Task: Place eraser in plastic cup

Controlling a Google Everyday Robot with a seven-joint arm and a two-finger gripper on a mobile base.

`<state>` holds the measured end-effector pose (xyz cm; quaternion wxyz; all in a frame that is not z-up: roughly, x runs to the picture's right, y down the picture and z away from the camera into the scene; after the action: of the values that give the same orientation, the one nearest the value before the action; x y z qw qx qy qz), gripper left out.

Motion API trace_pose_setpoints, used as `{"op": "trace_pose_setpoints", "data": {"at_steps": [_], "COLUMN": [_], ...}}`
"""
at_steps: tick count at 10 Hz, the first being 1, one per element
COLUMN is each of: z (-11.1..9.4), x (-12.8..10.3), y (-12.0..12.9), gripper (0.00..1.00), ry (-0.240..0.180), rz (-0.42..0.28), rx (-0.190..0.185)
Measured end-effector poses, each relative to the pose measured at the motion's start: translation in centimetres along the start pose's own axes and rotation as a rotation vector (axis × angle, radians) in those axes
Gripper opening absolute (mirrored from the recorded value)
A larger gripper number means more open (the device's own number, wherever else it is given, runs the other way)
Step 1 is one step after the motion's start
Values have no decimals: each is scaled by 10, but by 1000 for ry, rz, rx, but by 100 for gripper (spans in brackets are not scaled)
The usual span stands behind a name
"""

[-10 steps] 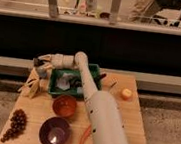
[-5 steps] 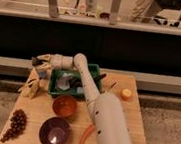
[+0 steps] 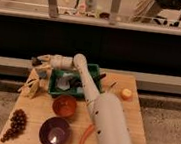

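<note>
My arm rises from the bottom right, bends above the green tray (image 3: 96, 72), and its forearm reaches left. The gripper (image 3: 37, 61) hangs over the board's far left corner, just left of the tray. A small dark shape sits at its tip; I cannot tell whether that is the eraser. The plastic cup (image 3: 64, 84), white and translucent, stands in the left half of the tray, to the right of and nearer than the gripper. No eraser shows plainly anywhere else.
An orange-red bowl (image 3: 65, 105) and a purple bowl (image 3: 54, 131) stand in front of the tray. Dark grapes (image 3: 15, 123) lie front left, a beige object (image 3: 31, 86) below the gripper, a red pepper (image 3: 86, 135) by my arm, and an orange item (image 3: 126, 94) at the right.
The gripper has kept its height over the board's left corner and stayed left of the tray. The objects on the board have not moved.
</note>
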<state>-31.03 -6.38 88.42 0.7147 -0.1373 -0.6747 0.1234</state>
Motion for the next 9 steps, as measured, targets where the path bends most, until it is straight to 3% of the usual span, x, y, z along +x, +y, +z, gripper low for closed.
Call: {"op": "trace_pose_setpoints", "data": {"at_steps": [6, 9], "z": [8, 13], "x": [8, 9], "y": [-2, -5], "gripper": [5, 33], "ry": [28, 48], "rz": [3, -15], "rx": [3, -11]}}
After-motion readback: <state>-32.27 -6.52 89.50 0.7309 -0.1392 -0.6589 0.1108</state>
